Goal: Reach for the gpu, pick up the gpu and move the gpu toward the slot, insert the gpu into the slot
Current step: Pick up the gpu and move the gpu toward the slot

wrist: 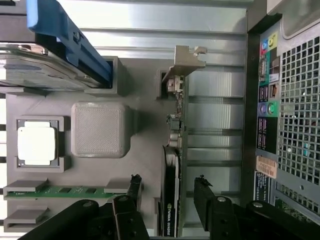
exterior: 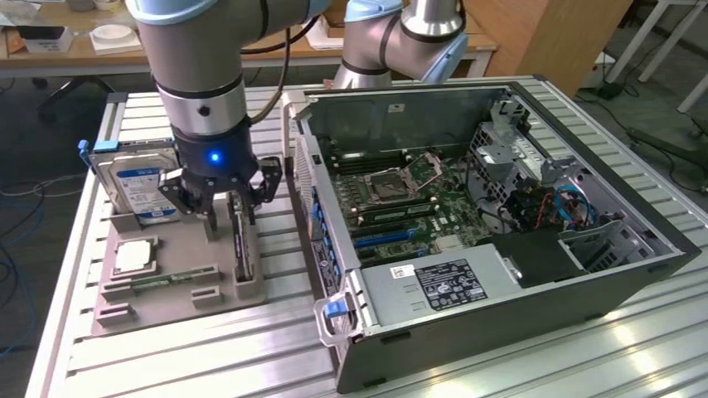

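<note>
- The gripper (exterior: 230, 214) hangs low over the grey holder (exterior: 166, 305), its jaws spread wide and holding nothing.
- The gpu (exterior: 240, 242) stands on edge in its groove along the holder's edge nearest the computer case (exterior: 619, 274). In the wrist view the two fingers (wrist: 134, 186) sit either side of the gpu (wrist: 170, 210), apart from it as far as I can see.
- So the reach looks about done; the grasp is not made.
- Lifting, carrying and seating the card on the motherboard (exterior: 409, 199) are all left.
- The hard drive (exterior: 138, 184) stands at the holder's far corner, untouched.
</note>
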